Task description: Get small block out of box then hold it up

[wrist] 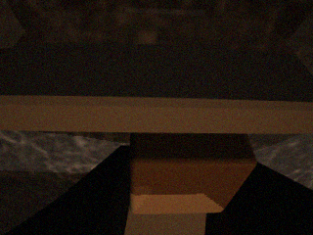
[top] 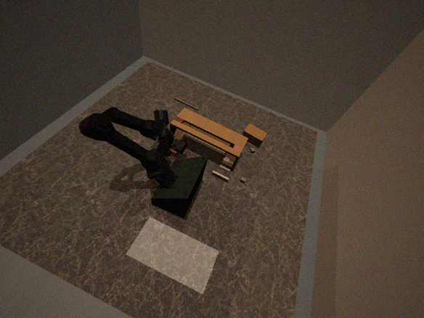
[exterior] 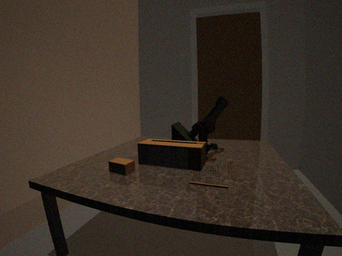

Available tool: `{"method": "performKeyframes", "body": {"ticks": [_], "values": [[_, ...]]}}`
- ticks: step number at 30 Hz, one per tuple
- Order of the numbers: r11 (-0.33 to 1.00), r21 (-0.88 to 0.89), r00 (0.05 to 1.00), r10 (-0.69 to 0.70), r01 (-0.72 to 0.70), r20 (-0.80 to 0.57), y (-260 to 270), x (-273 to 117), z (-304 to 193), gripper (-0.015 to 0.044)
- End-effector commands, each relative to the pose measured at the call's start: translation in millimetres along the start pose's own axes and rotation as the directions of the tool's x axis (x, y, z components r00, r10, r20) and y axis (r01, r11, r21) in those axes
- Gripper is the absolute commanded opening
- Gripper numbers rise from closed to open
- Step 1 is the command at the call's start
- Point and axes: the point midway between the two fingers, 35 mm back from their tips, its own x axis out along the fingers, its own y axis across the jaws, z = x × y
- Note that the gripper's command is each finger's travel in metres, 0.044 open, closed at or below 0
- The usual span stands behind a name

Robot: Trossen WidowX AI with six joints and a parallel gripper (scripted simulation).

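Observation:
The small orange-brown block point(wrist: 191, 178) shows large in the wrist view, low in the middle, with a black finger against each side. My gripper point(wrist: 172, 156) point(top: 173, 151) is shut on it, low beside the left end of the box's front in the top view. Whether the block rests on the table cannot be told. The orange box point(top: 214, 130) point(exterior: 168, 156) stands upright, with a long slot in its top. In the wrist view a tan bar point(wrist: 73, 115) crosses just beyond the block, and a pale strip point(wrist: 166, 224) lies below it.
A larger wooden block point(top: 254, 133) point(exterior: 121, 166) stands beyond the box's right end. A thin stick point(top: 186, 103) point(exterior: 209, 185) lies behind the box. A pale bar point(top: 220, 175) and a small grey cube point(top: 242, 180) lie in front. The green wedge point(top: 182, 181) bears the arm.

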Motion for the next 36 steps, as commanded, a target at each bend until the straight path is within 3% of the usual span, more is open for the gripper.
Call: {"method": "performKeyframes", "body": {"ticks": [1, 3, 20, 28, 36], "values": [[1.0, 0.006, 1.0, 0.005, -0.005, -0.001, 1.0, -0.2, -0.1, 0.0048], [1.0, 0.004, 1.0, 0.006, -0.006, 0.0, 1.3, -4.3, -3.1, 0.0], [1.0, 0.005, 1.0, 0.003, -0.003, 0.0, 0.1, -57.0, -25.9, 0.0], [0.957, 0.292, 1.0, -0.002, -0.001, 0.01, 1.1, -60.7, -27.0, 0.0], [0.817, 0.576, 1.0, -0.008, -0.005, 0.021, 2.1, -64.8, -28.2, 0.0]]}}
